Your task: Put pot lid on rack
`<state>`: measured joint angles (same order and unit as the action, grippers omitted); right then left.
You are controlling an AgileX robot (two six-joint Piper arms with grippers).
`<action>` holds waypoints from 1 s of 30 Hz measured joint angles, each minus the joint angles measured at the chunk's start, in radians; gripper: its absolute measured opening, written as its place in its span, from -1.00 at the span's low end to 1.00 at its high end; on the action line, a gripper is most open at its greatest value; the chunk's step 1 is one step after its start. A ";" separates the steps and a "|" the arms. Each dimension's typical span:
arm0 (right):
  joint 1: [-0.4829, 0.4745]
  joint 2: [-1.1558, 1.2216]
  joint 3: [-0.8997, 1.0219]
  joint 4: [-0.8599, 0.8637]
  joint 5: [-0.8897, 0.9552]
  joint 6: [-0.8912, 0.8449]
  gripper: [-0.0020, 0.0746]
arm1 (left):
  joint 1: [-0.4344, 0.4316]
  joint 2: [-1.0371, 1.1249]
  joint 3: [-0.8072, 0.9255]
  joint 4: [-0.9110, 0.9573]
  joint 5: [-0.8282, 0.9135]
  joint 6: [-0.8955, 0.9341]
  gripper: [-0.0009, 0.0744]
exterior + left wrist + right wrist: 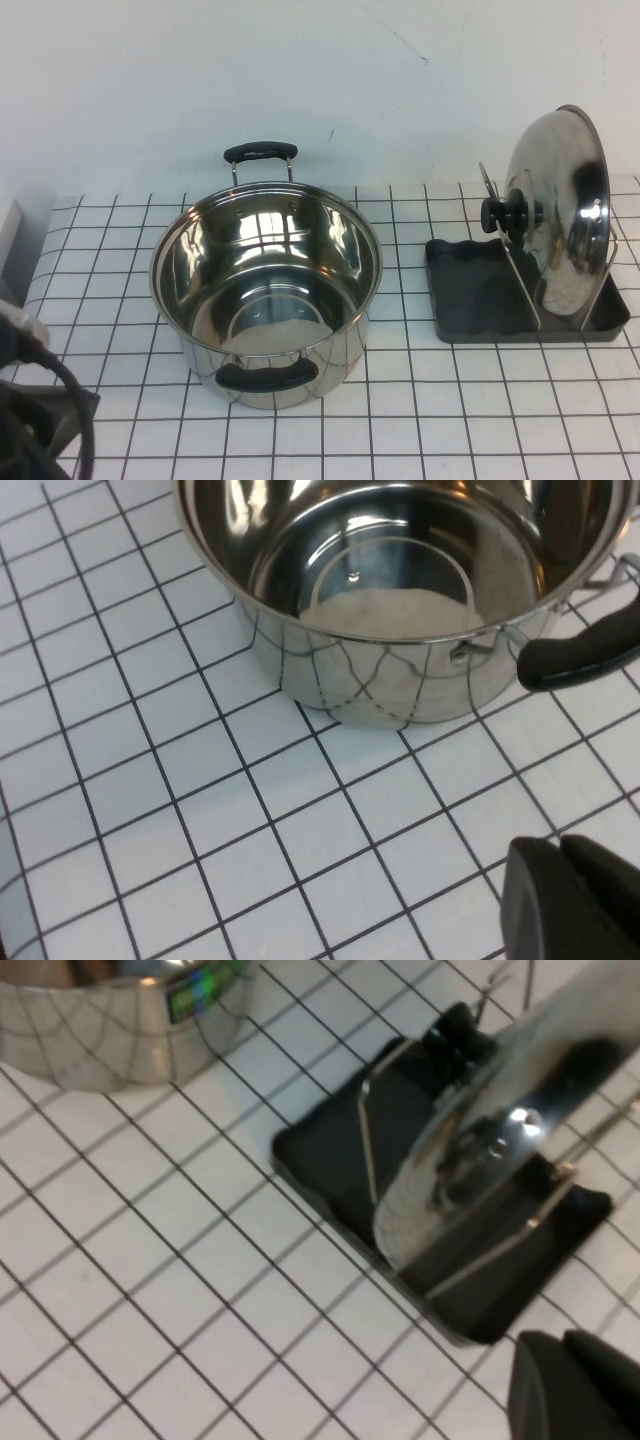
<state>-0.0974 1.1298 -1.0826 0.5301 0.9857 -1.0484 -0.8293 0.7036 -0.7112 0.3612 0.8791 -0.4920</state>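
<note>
The shiny steel pot lid (565, 210) stands on edge between the wire loops of the dark grey rack (470, 290) at the right, its black knob (505, 213) facing the pot. It also shows in the right wrist view (480, 1150), standing in the rack (330, 1160). My right gripper (552, 1335) is shut and empty, above the gridded table just off the rack's corner; it is out of the high view. My left gripper (548, 842) is shut and empty over the table beside the pot. Only the left arm (40, 400) shows in the high view, at the lower left.
A deep steel pot (265, 280) with two black handles stands open in the middle of the white gridded table; it also shows in the left wrist view (400, 580) and the right wrist view (120, 1030). A white wall closes off the back.
</note>
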 joint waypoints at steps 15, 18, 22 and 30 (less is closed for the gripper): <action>0.081 -0.510 0.202 -0.200 -0.282 0.192 -0.93 | 0.000 -0.217 0.000 0.178 -0.179 -0.325 -0.98; 0.081 -0.596 0.297 -0.181 -0.324 0.192 -0.93 | 0.000 -0.256 0.000 0.178 -0.179 -0.281 -0.98; 0.081 -0.708 0.444 -0.133 -0.382 0.161 -0.93 | 0.000 -0.280 0.000 0.175 -0.179 -0.230 -0.98; 0.081 -0.863 0.697 -0.100 -0.447 0.122 -0.93 | 0.000 -0.336 0.085 0.235 -0.218 -0.191 -0.98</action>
<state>-0.0167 0.2673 -0.3859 0.4305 0.5385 -0.9262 -0.8293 0.3678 -0.6267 0.5961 0.6612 -0.6829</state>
